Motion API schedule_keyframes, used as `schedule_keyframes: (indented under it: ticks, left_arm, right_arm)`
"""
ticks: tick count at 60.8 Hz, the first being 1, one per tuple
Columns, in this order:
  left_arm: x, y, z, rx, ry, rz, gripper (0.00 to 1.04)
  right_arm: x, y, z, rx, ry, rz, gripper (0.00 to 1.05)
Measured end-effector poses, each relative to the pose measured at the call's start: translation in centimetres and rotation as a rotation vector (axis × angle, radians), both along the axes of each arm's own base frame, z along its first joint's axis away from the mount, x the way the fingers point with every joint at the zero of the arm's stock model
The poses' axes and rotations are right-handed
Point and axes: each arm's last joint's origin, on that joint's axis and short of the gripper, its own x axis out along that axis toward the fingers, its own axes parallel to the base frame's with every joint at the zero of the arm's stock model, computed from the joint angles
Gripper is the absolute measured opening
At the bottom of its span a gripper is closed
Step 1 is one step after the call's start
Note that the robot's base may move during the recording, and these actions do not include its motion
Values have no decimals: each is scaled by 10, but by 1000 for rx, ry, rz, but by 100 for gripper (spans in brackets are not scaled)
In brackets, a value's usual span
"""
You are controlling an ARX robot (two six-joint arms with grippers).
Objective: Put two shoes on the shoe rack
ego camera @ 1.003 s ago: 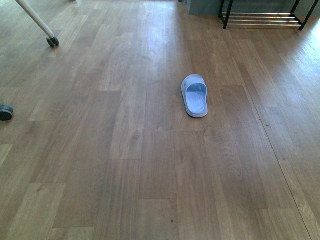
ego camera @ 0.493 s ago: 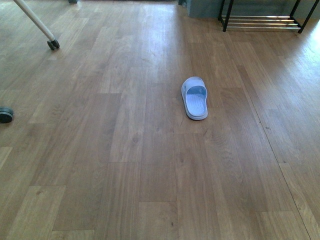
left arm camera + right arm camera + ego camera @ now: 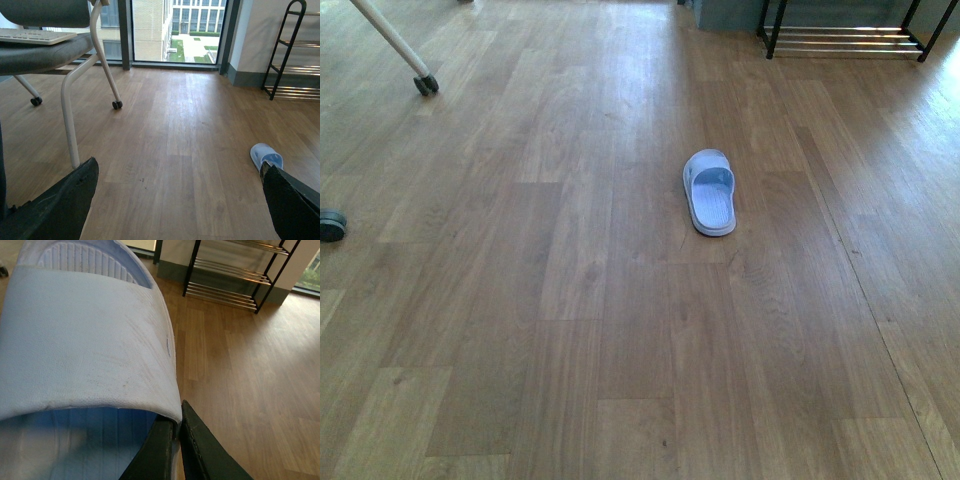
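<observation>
No grey knit sneaker shows in any view. The shoe rack [image 3: 840, 40], black frame with chrome bars, stands at the far right of the floor; it also shows in the left wrist view [image 3: 292, 60] and the right wrist view [image 3: 235, 280]. A pale blue slide slipper [image 3: 710, 195] lies on the floor ahead, also in the left wrist view [image 3: 266, 156]. My right gripper [image 3: 177, 440] is shut on the strap edge of a second pale blue slide slipper [image 3: 85, 340], held above the floor. My left gripper [image 3: 179, 165] is open and empty above the floor.
A chair with white legs [image 3: 75, 100] on castors stands at the left; one castor [image 3: 425, 85] and a dark wheel [image 3: 330, 225] show in the front view. A glass wall [image 3: 175, 30] is behind. The floor is wood planks.
The front view shifted a little and came back. The slipper on the floor has not moved.
</observation>
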Motion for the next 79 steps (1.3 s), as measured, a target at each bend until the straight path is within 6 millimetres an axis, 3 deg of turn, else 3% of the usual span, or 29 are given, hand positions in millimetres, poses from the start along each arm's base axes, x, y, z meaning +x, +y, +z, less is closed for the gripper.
schedule_keyframes:
  ticks: [79]
  left_arm:
    - [0,0,0,0,0,3,95]
  right_arm:
    - [0,2,-3,-33,9,-17,1]
